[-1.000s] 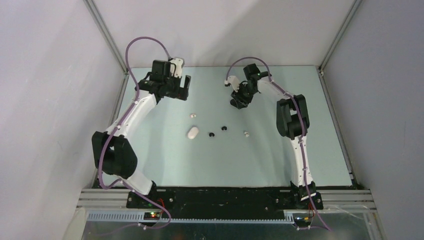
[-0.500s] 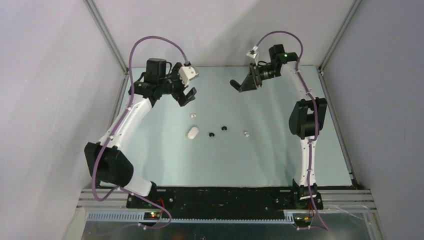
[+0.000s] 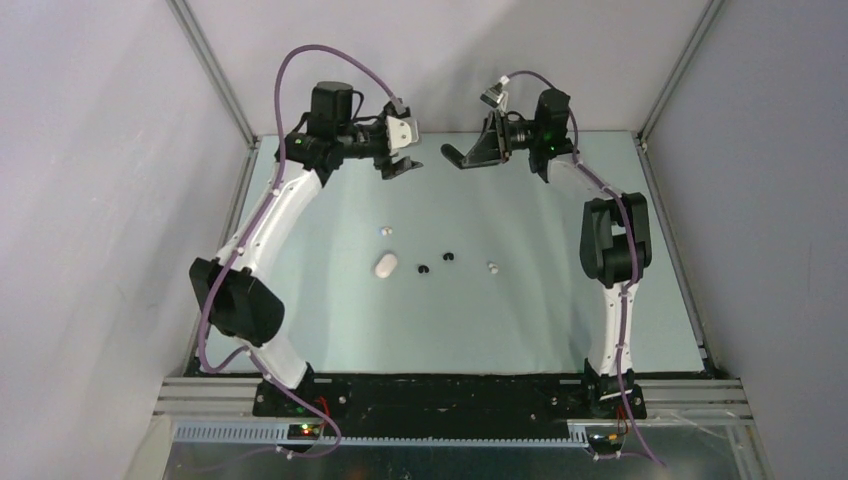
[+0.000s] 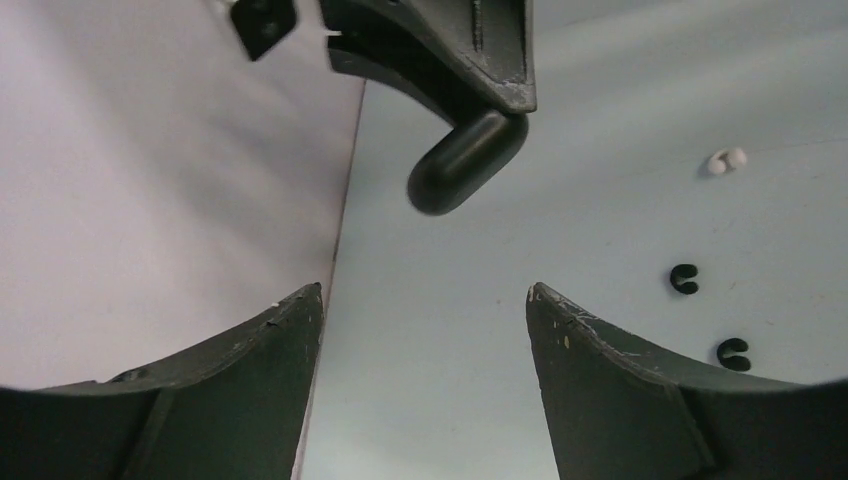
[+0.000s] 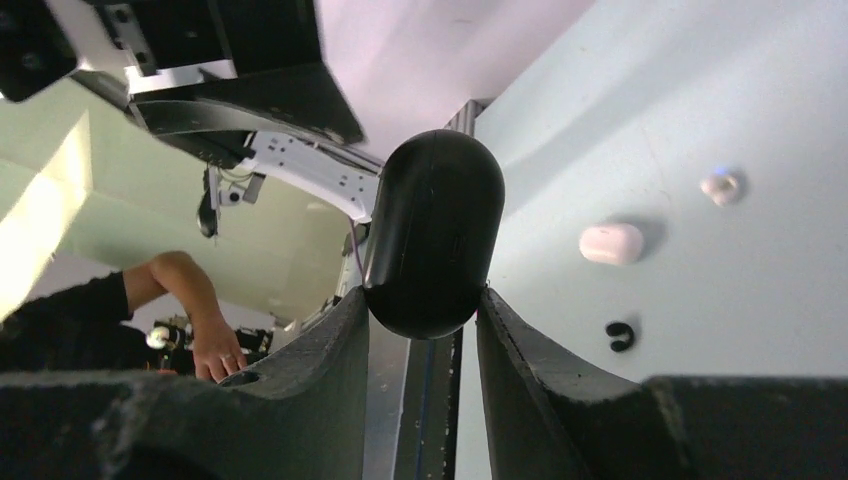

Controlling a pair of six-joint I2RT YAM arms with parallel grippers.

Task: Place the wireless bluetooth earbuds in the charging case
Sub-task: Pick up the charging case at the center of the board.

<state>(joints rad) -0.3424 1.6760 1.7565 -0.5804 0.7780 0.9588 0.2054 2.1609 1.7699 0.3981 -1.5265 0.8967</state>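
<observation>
My right gripper [image 3: 462, 156] is shut on the black oval charging case [image 3: 449, 152] and holds it in the air above the back of the table; in the right wrist view the case [image 5: 435, 230] sits clamped between the fingers [image 5: 422, 300]. My left gripper [image 3: 398, 167] is open and empty, facing the case [image 4: 465, 160] from a short gap [image 4: 425, 292]. Two black earbuds [image 3: 423, 269] [image 3: 448, 257] and two white earbuds [image 3: 384, 231] [image 3: 492, 267] lie on the table middle. A white charging case [image 3: 385, 265] lies closed beside them.
The pale blue table surface [image 3: 560, 310] is bounded by aluminium frame rails and white walls at the back and sides. A person's arm [image 5: 190, 300] shows beyond the enclosure in the right wrist view.
Both arms have risen and swung towards each other at the back of the table. The right gripper kept hold of the black case and now points it at the left gripper.
</observation>
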